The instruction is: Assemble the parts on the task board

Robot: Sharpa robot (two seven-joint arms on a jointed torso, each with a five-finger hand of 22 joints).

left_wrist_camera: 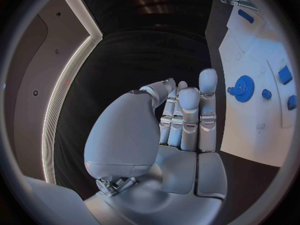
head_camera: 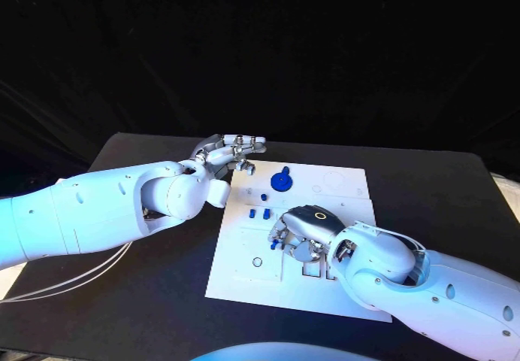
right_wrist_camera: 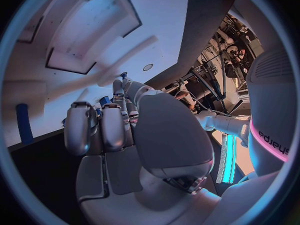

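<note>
Right now the left hand hangs over the far left corner of the white task board, palm turned, its fingers straight, close together and holding nothing, as the left wrist view shows plainly. Just beside that hand, toward the board's middle, lies a blue gear flat on the plate; the left wrist view shows the same gear beyond the fingertips, with a small blue round part next to it and two blue blocks past that. The right hand sits low over the middle of the board, back of the hand upward, its fingers curled down toward the plate. Between it and the left hand stand two small blue pegs, and a blue piece shows at the right hand's fingertips on the side nearest the board's left edge. From the right wrist view a bit of blue shows between the bent fingers, but whether the hand pinches it or only touches it I cannot tell. A blue bar lies on the board well apart from that hand, near a rectangular recess in the plate.
</note>
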